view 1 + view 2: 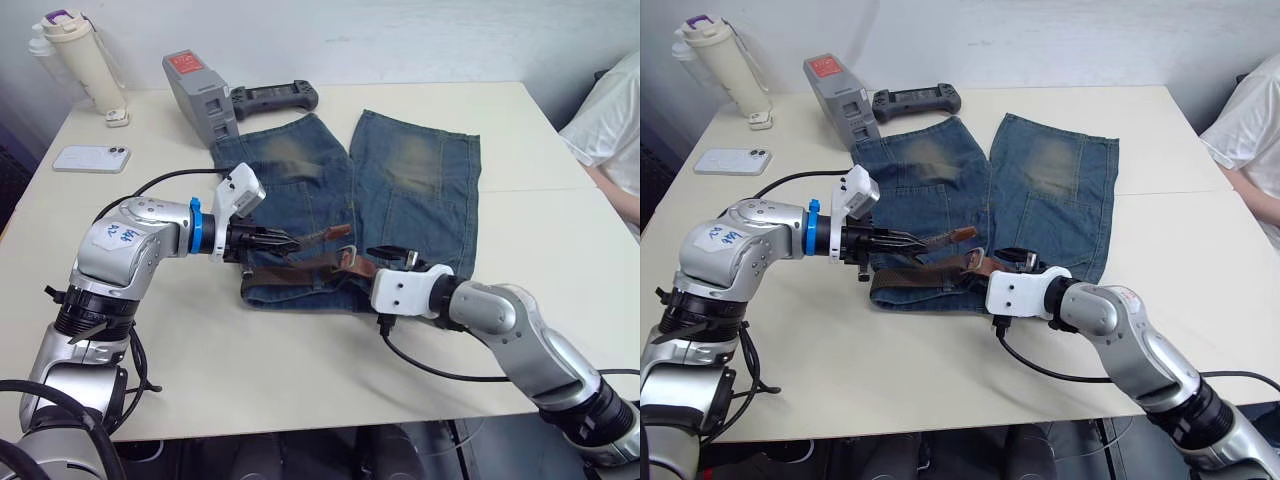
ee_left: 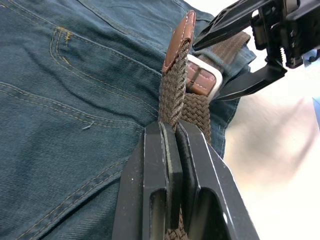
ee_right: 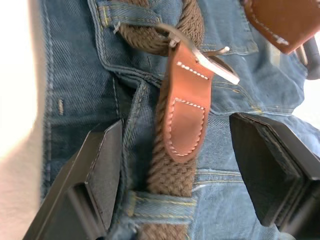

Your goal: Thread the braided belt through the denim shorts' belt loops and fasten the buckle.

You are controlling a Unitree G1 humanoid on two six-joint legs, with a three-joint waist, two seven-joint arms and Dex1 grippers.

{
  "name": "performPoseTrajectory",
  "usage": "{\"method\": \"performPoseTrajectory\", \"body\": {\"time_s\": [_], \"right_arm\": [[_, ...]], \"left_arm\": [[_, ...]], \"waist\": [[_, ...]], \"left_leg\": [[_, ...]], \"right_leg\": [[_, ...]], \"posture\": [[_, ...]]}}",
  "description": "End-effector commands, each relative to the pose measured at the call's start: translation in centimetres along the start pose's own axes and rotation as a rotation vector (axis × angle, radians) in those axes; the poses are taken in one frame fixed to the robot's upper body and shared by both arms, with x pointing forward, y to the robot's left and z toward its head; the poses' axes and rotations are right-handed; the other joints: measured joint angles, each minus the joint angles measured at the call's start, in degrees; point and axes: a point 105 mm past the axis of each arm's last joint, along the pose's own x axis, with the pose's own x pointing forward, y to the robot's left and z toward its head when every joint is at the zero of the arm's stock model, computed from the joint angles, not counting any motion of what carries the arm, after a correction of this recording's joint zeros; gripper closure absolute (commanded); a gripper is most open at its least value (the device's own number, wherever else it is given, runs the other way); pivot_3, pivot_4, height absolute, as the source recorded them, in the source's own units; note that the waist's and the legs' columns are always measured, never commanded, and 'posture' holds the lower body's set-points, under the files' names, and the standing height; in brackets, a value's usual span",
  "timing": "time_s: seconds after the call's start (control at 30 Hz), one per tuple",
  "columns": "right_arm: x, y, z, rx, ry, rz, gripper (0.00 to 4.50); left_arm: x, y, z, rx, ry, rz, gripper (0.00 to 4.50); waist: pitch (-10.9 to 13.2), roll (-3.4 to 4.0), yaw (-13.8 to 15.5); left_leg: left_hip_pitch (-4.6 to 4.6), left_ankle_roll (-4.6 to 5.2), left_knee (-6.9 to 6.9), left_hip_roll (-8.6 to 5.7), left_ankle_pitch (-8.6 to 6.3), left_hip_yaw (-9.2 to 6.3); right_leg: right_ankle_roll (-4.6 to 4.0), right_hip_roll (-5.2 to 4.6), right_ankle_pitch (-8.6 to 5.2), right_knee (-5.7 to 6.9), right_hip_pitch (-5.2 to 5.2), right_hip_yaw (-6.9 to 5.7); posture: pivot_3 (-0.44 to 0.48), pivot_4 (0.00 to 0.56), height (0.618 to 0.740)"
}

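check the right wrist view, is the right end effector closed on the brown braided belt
No, the right end effector is open, its two black fingers standing apart on either side of the brown braided belt without touching it.

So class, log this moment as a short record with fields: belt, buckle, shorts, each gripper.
belt: dark brown braided belt along the waistband, tan tip raised
buckle: silver metal frame buckle lying on the waistband, not fastened
shorts: faded blue denim shorts flat on the table
left gripper: shut on the belt near its tip
right gripper: open, straddling the buckle end
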Motion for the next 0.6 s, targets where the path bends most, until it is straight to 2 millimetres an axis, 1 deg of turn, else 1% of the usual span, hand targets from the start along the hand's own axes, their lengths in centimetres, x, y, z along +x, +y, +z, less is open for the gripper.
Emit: {"method": "performPoseTrajectory", "body": {"time_s": [0.03, 0.17, 0.27, 0.37, 0.47, 0.53, 0.6], "right_arm": [[-0.2, -1.3, -0.3, -0.068, 0.013, -0.081, 0.94], [-0.5, -2.2, 0.2, -0.039, -0.006, -0.116, 0.94], [-0.6, -2.3, 0.7, -0.049, -0.022, -0.115, 0.94], [-1.2, -2.4, 2.3, 0.053, -0.106, -0.072, 0.94], [-2.1, -2.9, 3.4, 0.075, -0.153, -0.033, 0.94], [-2.6, -3.6, 3.8, 0.145, -0.185, -0.037, 0.94], [-2.8, -3.7, 3.9, 0.207, -0.202, -0.026, 0.94]], "left_arm": [[-0.5, 0.1, 0.9, 0.050, -0.007, 0.009, 4.50], [-0.4, 0.2, 0.7, 0.052, -0.002, 0.012, 4.50], [-0.4, 0.3, 0.7, 0.053, -0.005, 0.021, 4.50], [-0.6, 0.7, 0.9, 0.047, -0.020, 0.038, 4.50], [-1.0, 1.2, 1.6, 0.022, -0.062, 0.055, 4.50], [-1.3, 1.5, 2.8, -0.035, -0.136, 0.068, 4.50], [-1.5, 1.6, 3.5, -0.077, -0.186, 0.065, 4.50]], "waist": [[0.0, 0.00, 0.0], [0.0, 0.00, 0.0], [0.0, 0.00, 0.0], [0.0, 0.00, 0.0], [0.0, 0.00, 0.0], [0.0, -0.01, 0.0], [0.0, -0.01, 0.0]], "left_leg": [[0.00, 0.00, 0.00, 0.00, 0.00, 0.01], [0.00, 0.00, 0.00, 0.00, 0.00, 0.02], [0.00, 0.00, 0.01, 0.00, 0.00, 0.02], [0.00, 0.00, 0.01, 0.00, 0.00, 0.02], [0.00, 0.00, 0.01, 0.00, 0.00, 0.02], [0.00, 0.00, 0.03, 0.00, 0.00, 0.02], [0.00, 0.01, 0.07, 0.00, 0.00, 0.01]], "right_leg": [[0.00, 0.00, 0.00, 0.00, 0.00, 0.01], [0.00, 0.00, 0.00, 0.01, -0.01, 0.02], [0.00, 0.00, 0.00, 0.03, -0.01, 0.03], [0.00, 0.00, 0.00, 0.03, -0.01, 0.03], [0.00, 0.01, 0.00, 0.03, -0.01, 0.02], [0.00, 0.01, 0.00, 0.04, 0.00, 0.03], [0.00, 0.01, 0.00, 0.08, 0.01, 0.03]], "posture": [[0.000, 0.150, 0.740], [0.000, 0.150, 0.740], [0.000, 0.150, 0.740], [0.000, 0.150, 0.740], [0.000, 0.150, 0.740], [0.000, 0.150, 0.740], [0.000, 0.150, 0.740]]}}
